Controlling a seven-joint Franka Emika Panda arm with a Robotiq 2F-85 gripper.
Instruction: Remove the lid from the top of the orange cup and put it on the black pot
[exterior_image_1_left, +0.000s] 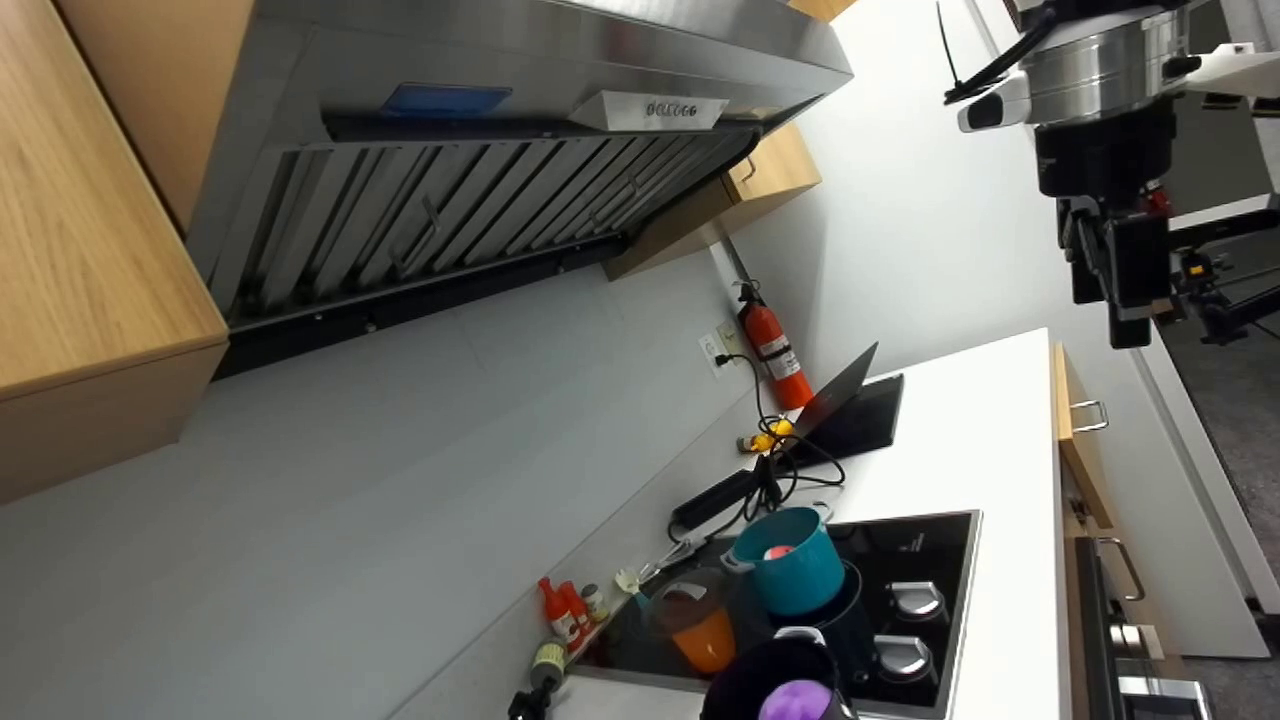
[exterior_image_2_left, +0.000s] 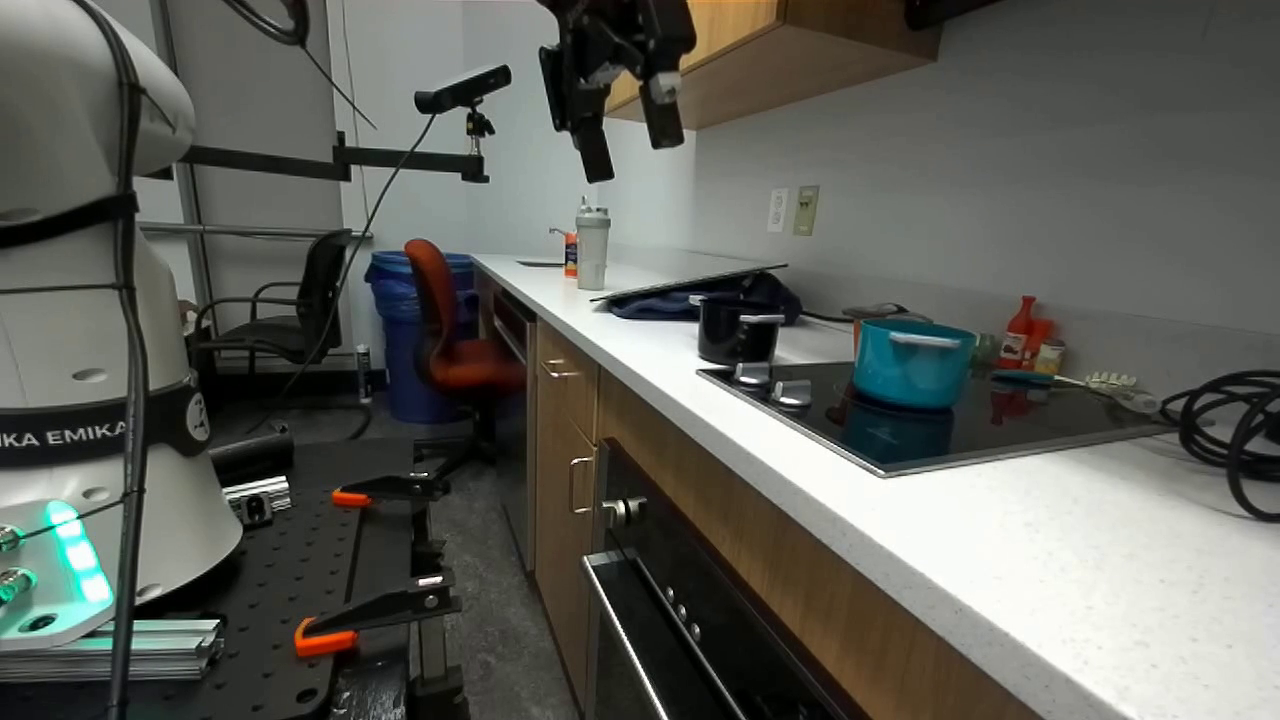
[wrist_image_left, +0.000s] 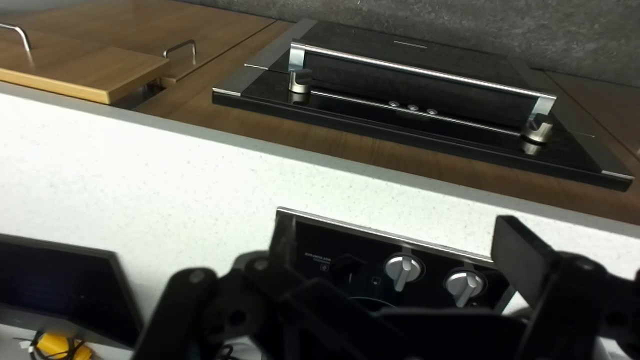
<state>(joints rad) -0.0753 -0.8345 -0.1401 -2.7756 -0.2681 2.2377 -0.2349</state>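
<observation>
The bright orange cup (exterior_image_1_left: 706, 642) stands on the cooktop in an exterior view. The greyish round lid (exterior_image_1_left: 694, 604) rests on its top. In an exterior view the lid (exterior_image_2_left: 882, 311) shows behind the teal pot, which hides most of the cup. The black pot (exterior_image_1_left: 757, 664) has something purple inside and is cut by the lower frame edge; it also shows in an exterior view (exterior_image_2_left: 736, 332) on the white counter beside the cooktop. My gripper (exterior_image_1_left: 1108, 312) is high above and away from these things. It is open and empty, also in an exterior view (exterior_image_2_left: 630, 150) and the wrist view (wrist_image_left: 395, 235).
A teal pot (exterior_image_1_left: 798, 572) stands on the cooktop (exterior_image_1_left: 950, 570) close to the cup, with a reddish thing inside. Red bottles (exterior_image_1_left: 562, 612) and utensils stand near the wall. A laptop (exterior_image_1_left: 835, 395) and cables lie on the counter. A range hood (exterior_image_1_left: 500, 60) hangs above.
</observation>
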